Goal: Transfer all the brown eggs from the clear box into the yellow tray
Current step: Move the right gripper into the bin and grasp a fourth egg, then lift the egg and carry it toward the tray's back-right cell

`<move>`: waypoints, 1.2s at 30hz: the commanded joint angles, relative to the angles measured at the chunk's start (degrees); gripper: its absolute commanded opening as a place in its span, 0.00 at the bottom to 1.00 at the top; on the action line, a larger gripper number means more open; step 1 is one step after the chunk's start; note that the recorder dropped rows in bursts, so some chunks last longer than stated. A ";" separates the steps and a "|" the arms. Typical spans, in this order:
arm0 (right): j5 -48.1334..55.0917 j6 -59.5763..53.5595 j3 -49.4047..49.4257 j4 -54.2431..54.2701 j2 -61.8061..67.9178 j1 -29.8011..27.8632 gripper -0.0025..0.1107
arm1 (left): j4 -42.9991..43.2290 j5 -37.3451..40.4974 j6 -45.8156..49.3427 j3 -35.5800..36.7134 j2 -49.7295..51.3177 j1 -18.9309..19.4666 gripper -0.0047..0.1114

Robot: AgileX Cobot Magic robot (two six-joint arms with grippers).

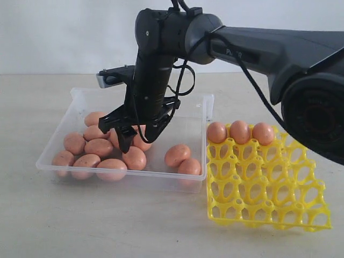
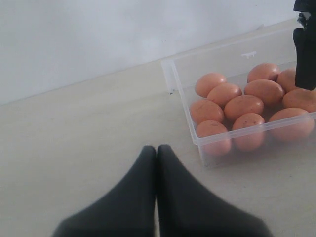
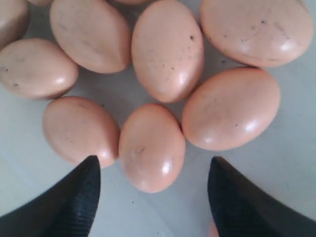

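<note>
In the exterior view, the right claw (image 1: 140, 138) hung down into the clear box (image 1: 80, 97) on the left part of the table (image 1: 107, 226). Its jaws were spread apart and empty, just above a cluster of brown eggs (image 1: 99, 147) lying loose on the box floor. Most of these eggs were bunched toward the left and near side, and two lay a little apart, nearer the yellow tray (image 1: 269, 199). The tray stood just beside the box on the right, with three more eggs seated side by side along its far row. In the left wrist view, the left claw (image 2: 157, 150) was closed finger against finger, gripping nothing. It sat over bare table, apart from the corner of the box, where several eggs lay packed together. A dark finger of the right claw showed above them at the edge of the picture. In the right wrist view, the right claw's two black fingertips (image 3: 79, 192) stood wide apart. One egg lay in the gap between them, clear of both pads, and others were crowded close around it on the pale box floor.
</note>
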 commanded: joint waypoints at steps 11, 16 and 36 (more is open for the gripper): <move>-4.98 0.68 -0.41 0.08 5.22 -0.35 0.55 | -0.45 -0.42 0.02 -0.05 -0.11 -0.19 0.00; -5.11 0.68 -0.41 -0.14 6.24 -0.35 0.35 | -0.45 -0.42 0.02 -0.05 -0.11 -0.19 0.00; -12.80 8.02 -0.41 -4.50 -5.84 0.74 0.02 | -0.45 -0.42 0.02 -0.05 -0.11 -0.19 0.00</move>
